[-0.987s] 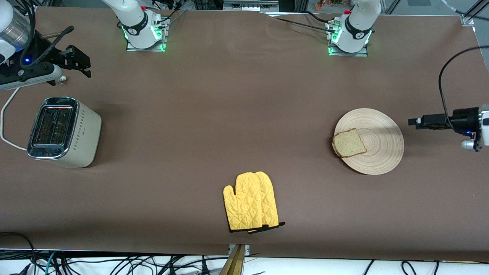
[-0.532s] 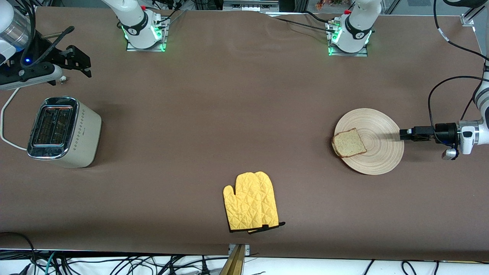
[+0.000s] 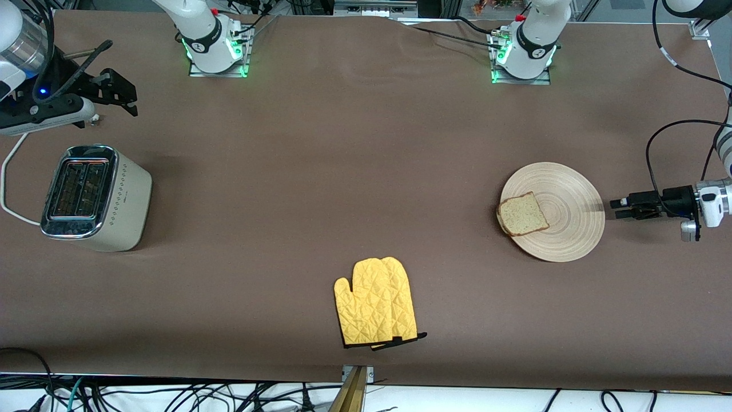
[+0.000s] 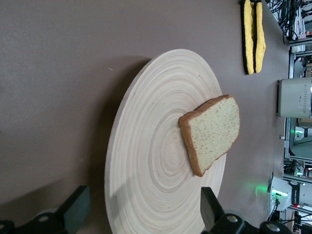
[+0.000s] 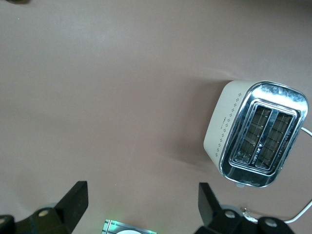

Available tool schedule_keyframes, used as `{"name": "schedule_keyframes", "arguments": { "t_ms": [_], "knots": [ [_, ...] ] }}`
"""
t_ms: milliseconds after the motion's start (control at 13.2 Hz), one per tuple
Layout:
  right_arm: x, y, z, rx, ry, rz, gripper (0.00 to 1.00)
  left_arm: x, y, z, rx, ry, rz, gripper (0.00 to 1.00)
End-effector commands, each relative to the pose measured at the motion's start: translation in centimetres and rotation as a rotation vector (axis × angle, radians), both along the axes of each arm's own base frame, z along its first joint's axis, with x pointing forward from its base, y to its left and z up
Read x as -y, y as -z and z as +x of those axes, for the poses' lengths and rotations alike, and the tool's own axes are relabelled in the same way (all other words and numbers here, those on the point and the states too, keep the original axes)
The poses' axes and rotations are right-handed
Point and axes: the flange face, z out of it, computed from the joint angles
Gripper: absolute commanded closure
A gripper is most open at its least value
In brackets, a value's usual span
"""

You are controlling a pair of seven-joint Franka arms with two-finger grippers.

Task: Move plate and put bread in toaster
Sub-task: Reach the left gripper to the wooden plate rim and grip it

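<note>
**A:** Wide brown table (image 3: 354, 171) fills the front view. What's on it, biggest first?

**B:** The round pale wooden plate with ring grooves (image 3: 566, 223), right of centre in the frame, toward the left arm's end. Then the cream-beige two-slot toaster with a chrome top (image 3: 94, 197) at the frame's left edge, upright, slots empty, its white cord (image 3: 8, 189) looping off the edge.

**A:** And lower centre?

**B:** A pair of yellow quilted oven mitts (image 3: 374, 303), stacked flat, nearer the camera than everything else. Smallest is the squarish slice of speckled light brown bread (image 3: 522, 214), lying on the plate at the rim that faces the toaster, a corner just overhanging.

**A:** The grippers?

**B:** The left gripper (image 3: 616, 208) sits low at the frame's right, just beside the plate's rim, apart from it, fingers spread wide and holding nothing. In its wrist view they straddle the plate's edge.

**A:** The right one?

**B:** The right gripper (image 3: 127, 98) waits at upper left, above the table near the toaster, fingers wide apart, empty.
</note>
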Motion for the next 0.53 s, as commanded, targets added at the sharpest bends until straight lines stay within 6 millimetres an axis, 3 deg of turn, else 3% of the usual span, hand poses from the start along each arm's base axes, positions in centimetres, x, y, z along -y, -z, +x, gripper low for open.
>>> {"name": "schedule_keyframes", "arguments": {
  "t_ms": [0, 76, 152, 304, 380, 456],
  "knots": [
    [0.0, 0.2, -0.3, -0.012, -0.011, 0.011, 0.0, -0.2, 2.3, 0.1, 0.006, 0.017, -0.014, 0.0],
    [0.0, 0.5, -0.2, -0.017, -0.011, 0.013, 0.0, 0.1, 3.2, 0.0, -0.006, 0.01, -0.024, 0.05],
    [0.0, 0.7, -0.2, -0.021, -0.011, 0.021, 0.0, 0.3, 3.6, 0.1, -0.004, -0.013, -0.047, 0.17],
    [-0.1, 1.1, 0.0, -0.029, -0.011, 0.023, 0.0, 0.9, 3.8, 0.3, -0.006, -0.021, -0.064, 0.74],
    [-0.1, 1.1, 0.0, -0.029, -0.011, 0.023, 0.0, 0.9, 3.8, 0.4, -0.015, -0.025, -0.063, 0.94],
    [0.0, 1.2, 0.1, -0.029, -0.01, 0.023, 0.0, 1.0, 4.0, 0.2, -0.034, -0.039, -0.069, 1.0]
  ]
}}
